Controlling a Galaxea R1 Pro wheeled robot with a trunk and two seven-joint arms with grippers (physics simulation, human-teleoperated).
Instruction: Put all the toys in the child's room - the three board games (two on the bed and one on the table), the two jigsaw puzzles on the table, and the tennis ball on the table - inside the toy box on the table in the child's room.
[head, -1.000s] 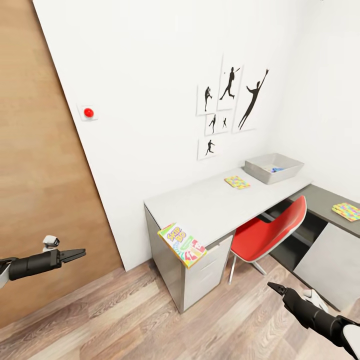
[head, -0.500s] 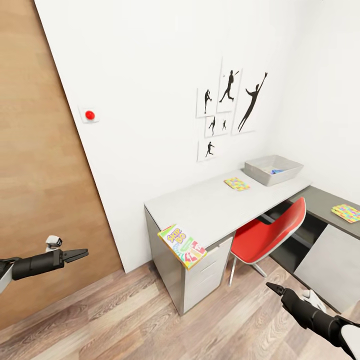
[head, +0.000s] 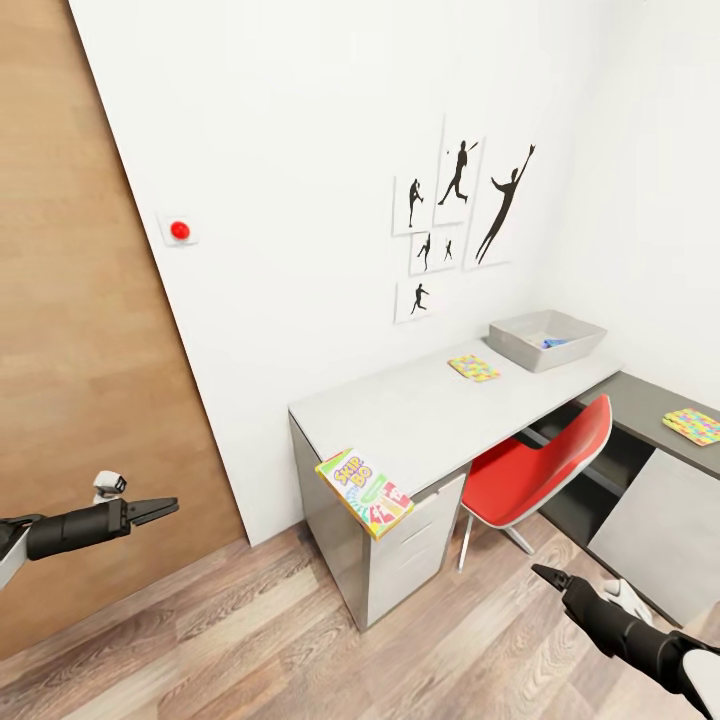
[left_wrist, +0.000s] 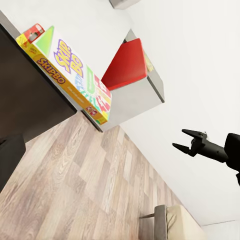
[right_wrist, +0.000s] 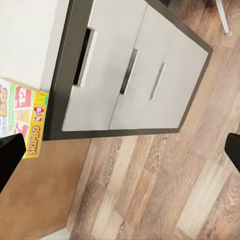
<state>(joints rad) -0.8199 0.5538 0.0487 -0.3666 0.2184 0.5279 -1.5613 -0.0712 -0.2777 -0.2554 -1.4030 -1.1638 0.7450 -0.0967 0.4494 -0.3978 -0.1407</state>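
A grey L-shaped table (head: 420, 405) stands against the white wall, a red chair (head: 535, 465) tucked under it; at its far end sits the grey toy box (head: 547, 337), something blue inside that is too small to identify; the Skip-Bo board game (head: 364, 491) overhangs the table's near corner, one jigsaw puzzle (head: 474, 367) lies near the box and another (head: 693, 426) on the darker side wing. The left gripper (head: 160, 510) hovers over the floor with fingers slightly apart; the right gripper (head: 545, 575) also hangs low, its fingers wide apart in the right wrist view
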